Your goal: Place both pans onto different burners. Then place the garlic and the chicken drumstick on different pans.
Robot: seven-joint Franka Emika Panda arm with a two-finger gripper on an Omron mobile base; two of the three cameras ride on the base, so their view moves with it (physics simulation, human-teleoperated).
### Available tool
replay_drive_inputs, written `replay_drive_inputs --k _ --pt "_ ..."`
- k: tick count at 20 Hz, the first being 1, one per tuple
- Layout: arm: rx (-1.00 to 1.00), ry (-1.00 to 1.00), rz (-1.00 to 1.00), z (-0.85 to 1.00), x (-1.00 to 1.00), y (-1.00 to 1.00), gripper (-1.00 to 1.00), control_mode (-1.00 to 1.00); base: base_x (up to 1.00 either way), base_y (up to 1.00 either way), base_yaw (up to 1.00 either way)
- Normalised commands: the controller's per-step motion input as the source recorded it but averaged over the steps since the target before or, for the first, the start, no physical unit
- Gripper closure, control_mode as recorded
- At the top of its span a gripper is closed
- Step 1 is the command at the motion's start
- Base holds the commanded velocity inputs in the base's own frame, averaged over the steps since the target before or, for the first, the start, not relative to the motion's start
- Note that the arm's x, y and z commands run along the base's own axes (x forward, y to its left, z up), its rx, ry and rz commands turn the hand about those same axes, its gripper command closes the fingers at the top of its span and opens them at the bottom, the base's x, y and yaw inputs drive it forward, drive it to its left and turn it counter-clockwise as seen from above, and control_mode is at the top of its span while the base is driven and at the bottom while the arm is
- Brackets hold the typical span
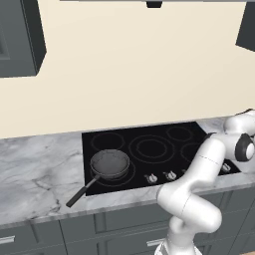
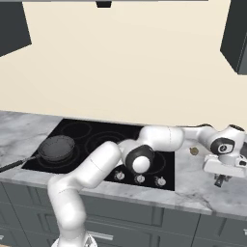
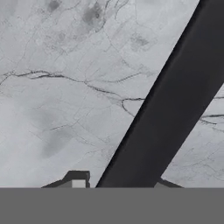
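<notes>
On the grey marble counter (image 2: 202, 193), to the right of the flat black glass cooktop (image 2: 91, 132), your white arm is reaching far out sideways, elbow bent low over the silver knobs (image 2: 139, 179) and the wrist turning down so the two-finger gripper (image 2: 220, 181) is pointing at the stone. In the hand view the gripper (image 3: 117, 183) is hanging straight above a long thin black handle (image 3: 166, 105) that is lying on the counter and crossing the view on a slant; one dark fingertip (image 3: 76, 178) is standing on one side of it and the other tip on the far side. The tips are sitting close against the handle, yet you cannot tell from this whether they are pressing it, so treat the grip as unsure. The pan this handle belongs to is lying beyond the picture's edge. On the cooktop's front left burner (image 1: 112, 175) a round dark grey frying pan (image 1: 110, 164) is sitting, its handle sticking out over the counter towards you. Near the cooktop's right edge, just behind the wrist, a small tan lump (image 2: 194, 151) is lying on the marble; it is too small to name.
</notes>
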Motion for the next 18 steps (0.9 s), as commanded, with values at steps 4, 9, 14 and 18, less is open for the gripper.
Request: replay_drive_inputs --k 4,9,14,18 --pt "0.0 0.0 0.02 0.05 0.0 0.0 1.0 -1.0 0.0 0.0 0.0" --pt "0.0 0.0 0.08 0.07 0.0 0.03 1.0 -1.0 0.0 0.0 0.0" --pt "0.0 0.0 0.17 0.01 -0.14 0.05 1.0 -1.0 0.0 0.0 0.0" --pt "0.0 0.0 0.18 0.0 -0.14 0.13 1.0 -1.0 0.0 0.0 0.0"
